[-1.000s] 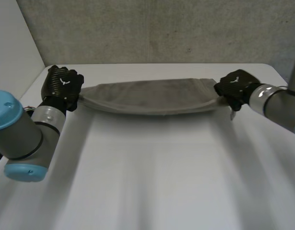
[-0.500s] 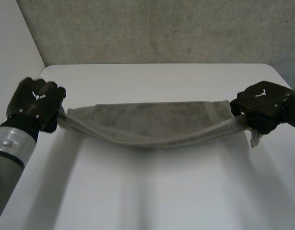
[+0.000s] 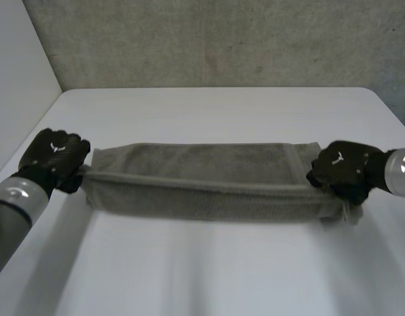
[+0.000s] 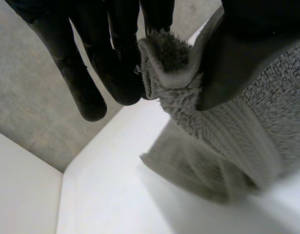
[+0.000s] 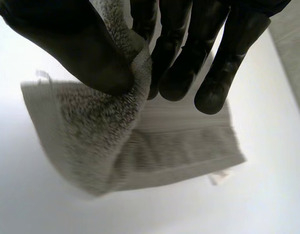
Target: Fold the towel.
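White table (image 3: 209, 276) lies beneath the grey towel (image 3: 202, 191), doubled lengthwise and stretched between my hands. My left hand (image 3: 54, 158) pinches one end between thumb and fingers, and my right hand (image 3: 340, 172) pinches the other.

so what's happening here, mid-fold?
Yes, mid-fold. The robot has a grey towel stretched between its two hands over the white table. The left hand pinches one short end between thumb and fingers, and the right hand pinches the other end the same way. The towel is doubled lengthwise, with its upper edge held up and the rest hanging toward the table. I can't tell whether it touches the table.
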You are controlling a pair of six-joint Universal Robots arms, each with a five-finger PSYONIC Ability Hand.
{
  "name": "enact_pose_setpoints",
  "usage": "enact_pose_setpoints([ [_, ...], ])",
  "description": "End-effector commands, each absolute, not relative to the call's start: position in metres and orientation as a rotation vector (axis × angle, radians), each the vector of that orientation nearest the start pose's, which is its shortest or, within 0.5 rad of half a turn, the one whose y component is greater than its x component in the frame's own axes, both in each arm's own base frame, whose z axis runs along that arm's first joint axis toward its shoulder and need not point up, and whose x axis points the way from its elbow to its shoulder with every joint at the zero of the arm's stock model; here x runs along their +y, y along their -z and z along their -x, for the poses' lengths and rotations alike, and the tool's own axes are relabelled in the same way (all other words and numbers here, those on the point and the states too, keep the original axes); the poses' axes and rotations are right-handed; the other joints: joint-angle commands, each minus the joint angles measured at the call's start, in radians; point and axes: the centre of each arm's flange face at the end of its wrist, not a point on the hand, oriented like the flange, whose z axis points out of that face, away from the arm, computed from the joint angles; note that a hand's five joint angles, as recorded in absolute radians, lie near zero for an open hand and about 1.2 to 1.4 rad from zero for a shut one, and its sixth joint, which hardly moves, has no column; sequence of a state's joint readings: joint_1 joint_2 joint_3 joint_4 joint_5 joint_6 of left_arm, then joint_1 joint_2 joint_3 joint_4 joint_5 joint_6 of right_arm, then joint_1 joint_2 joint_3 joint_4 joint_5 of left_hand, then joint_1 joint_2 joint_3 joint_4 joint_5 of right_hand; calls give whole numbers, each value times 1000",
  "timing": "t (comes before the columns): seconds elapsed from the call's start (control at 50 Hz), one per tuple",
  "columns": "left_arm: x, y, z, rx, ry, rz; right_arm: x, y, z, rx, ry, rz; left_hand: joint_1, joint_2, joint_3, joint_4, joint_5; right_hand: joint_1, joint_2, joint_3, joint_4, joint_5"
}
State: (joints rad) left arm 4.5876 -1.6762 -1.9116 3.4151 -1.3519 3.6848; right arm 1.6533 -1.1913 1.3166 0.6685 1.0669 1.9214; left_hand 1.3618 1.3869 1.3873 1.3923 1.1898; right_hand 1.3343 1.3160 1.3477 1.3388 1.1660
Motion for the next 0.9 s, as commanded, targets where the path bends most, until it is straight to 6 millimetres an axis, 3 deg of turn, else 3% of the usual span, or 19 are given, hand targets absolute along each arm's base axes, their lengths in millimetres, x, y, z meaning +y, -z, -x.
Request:
enact_pose_setpoints([
  [0.02,-321,-188,206,2041,2037,-981,-326,-222,-231,2033,1624,1999,34,9,9,4,32,62,80,49,57,56],
  [0.1,-346,-176,223,2030,2038,-983,-342,-213,-241,2047,1677,2018,34,9,9,4,32,62,80,49,57,56],
  [0.12,-346,-176,223,2030,2038,-983,-349,-207,-247,2042,1692,2022,34,9,9,4,32,62,80,49,57,56],
  [0.16,-365,-167,227,2021,2032,-955,-365,-196,-254,2036,1727,2027,34,9,9,4,32,62,80,49,57,56],
  [0.26,-390,-158,231,1986,2028,-944,-381,-178,-273,1984,1777,2044,34,9,9,4,32,62,80,49,57,56],
  [0.36,-405,-151,237,1927,1981,-1002,-400,-165,-277,2017,1823,2045,34,9,9,4,32,62,80,49,57,56],
  [0.44,-404,-154,235,1928,1949,-1002,-402,-167,-278,2024,1837,2035,34,9,9,4,32,62,80,49,57,56],
  [0.54,-390,-175,234,1942,1944,-1003,-395,-182,-272,2060,1831,1979,34,9,9,4,32,62,80,49,57,56],
  [0.58,-371,-188,230,1969,1926,-1018,-391,-191,-268,2075,1828,1940,34,9,9,4,32,62,80,49,57,56],
  [0.66,-353,-204,222,1968,1927,-1011,-376,-208,-259,2101,1812,1885,34,9,9,4,32,62,80,49,57,56],
  [0.72,-330,-211,217,1977,1918,-1021,-355,-224,-237,2175,1774,1857,34,9,9,4,32,62,80,49,57,56],
  [0.78,-309,-221,212,1971,1923,-1015,-345,-230,-232,2192,1763,1851,34,9,9,4,32,62,80,49,57,56],
  [0.86,-286,-227,206,1970,1917,-1013,-314,-232,-224,2222,1670,1866,34,9,9,4,32,62,80,49,57,56],
  [0.88,-274,-227,203,1974,1912,-1016,-302,-232,-222,2227,1621,1872,34,9,9,4,32,62,80,49,57,56],
  [0.9,-263,-230,199,1970,1913,-1012,-302,-232,-222,2227,1621,1872,34,9,9,4,32,62,80,49,57,56],
])
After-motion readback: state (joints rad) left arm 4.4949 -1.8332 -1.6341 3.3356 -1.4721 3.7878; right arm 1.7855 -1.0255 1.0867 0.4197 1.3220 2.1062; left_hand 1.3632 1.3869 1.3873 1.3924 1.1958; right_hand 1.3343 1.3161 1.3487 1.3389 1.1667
